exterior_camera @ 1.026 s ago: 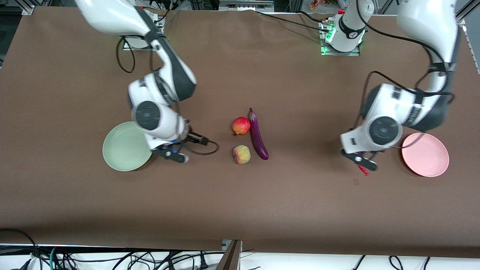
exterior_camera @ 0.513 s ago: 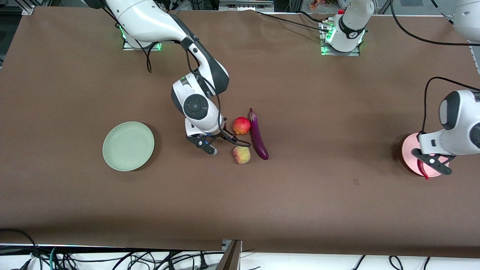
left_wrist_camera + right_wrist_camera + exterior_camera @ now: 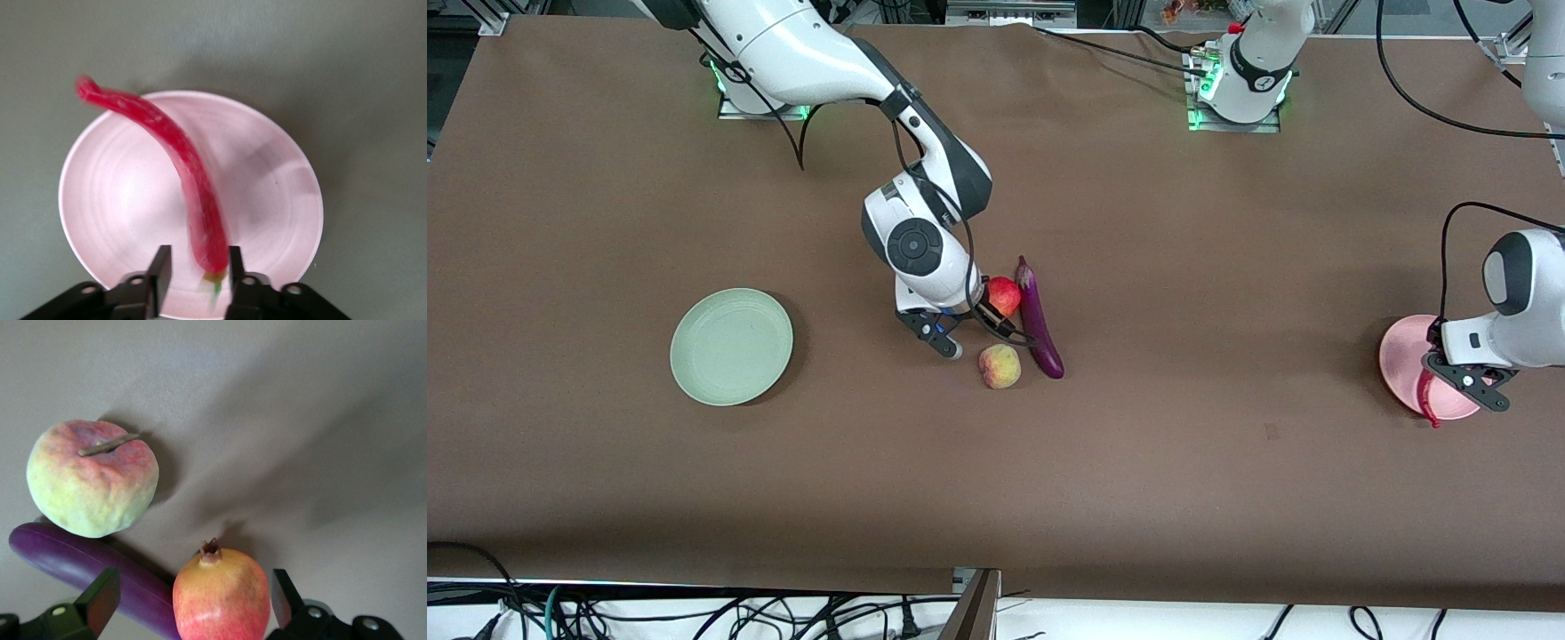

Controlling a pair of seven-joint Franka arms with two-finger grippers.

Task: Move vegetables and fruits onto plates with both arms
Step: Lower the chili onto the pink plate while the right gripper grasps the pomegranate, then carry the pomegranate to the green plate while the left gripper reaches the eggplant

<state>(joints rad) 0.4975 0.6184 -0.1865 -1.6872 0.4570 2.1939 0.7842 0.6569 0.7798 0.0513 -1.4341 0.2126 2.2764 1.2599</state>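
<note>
Counting two fruits (image 3: 1001, 298), one eggplant (image 3: 1040, 320), one chili (image 3: 175, 155), two plates (image 3: 732, 346).

The right arm reaches from its base toward the middle of the table, elbow bent and wrist turned down. The right gripper (image 3: 951, 333) hangs low with its fingers (image 3: 100, 597) spread wide apart. The left arm reaches out past its end of the table, its forearm coming back in with the wrist pointing down. The left gripper (image 3: 1463, 384) hangs there, its fingers (image 3: 160, 270) parted a little, one on each side of a thin stem.
</note>
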